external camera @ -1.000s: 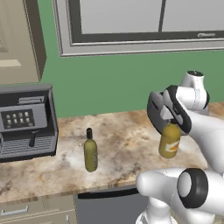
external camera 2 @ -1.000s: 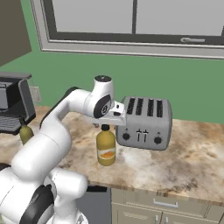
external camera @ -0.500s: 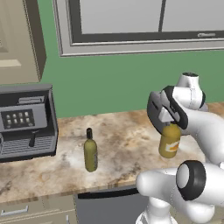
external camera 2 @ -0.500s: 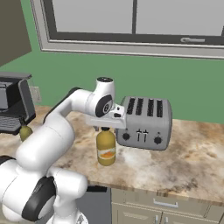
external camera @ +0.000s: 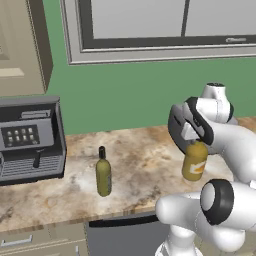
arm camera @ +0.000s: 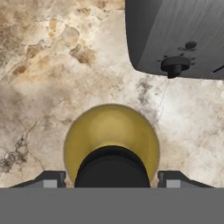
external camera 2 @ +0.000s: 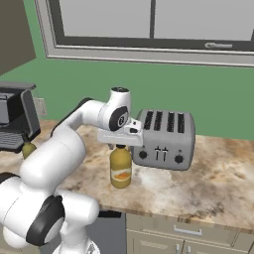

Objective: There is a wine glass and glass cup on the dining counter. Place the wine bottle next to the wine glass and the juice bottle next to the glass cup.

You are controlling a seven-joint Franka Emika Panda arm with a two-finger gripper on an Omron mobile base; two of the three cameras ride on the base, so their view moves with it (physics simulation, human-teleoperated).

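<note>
The juice bottle (external camera: 194, 162) (external camera 2: 120, 171), squat and amber with a black cap, stands upright on the marbled counter (external camera: 140, 160) just in front of the toaster. My gripper (external camera: 196, 142) (external camera 2: 120, 145) (arm camera: 111, 179) points straight down over it. Its jaws flank the black cap with a slim gap on each side, and the bottle's amber shoulder (arm camera: 111, 127) shows below. The wine bottle (external camera: 103, 175), slim and olive-green, stands upright about two bottle-widths right of the coffee machine; in the right base view my arm hides its lower part. The wine glass and glass cup are out of view.
A silver four-slot toaster (external camera 2: 163, 139) (arm camera: 175, 35) stands close behind and to the right of the juice bottle. A black coffee machine (external camera: 30, 140) (external camera 2: 15, 114) sits at the counter's left end. Green wall and a window lie behind, drawers below the counter edge.
The jaws have narrowed from wide open to close around the juice bottle's cap. The arm has shifted a little; both bottles have hardly moved.
</note>
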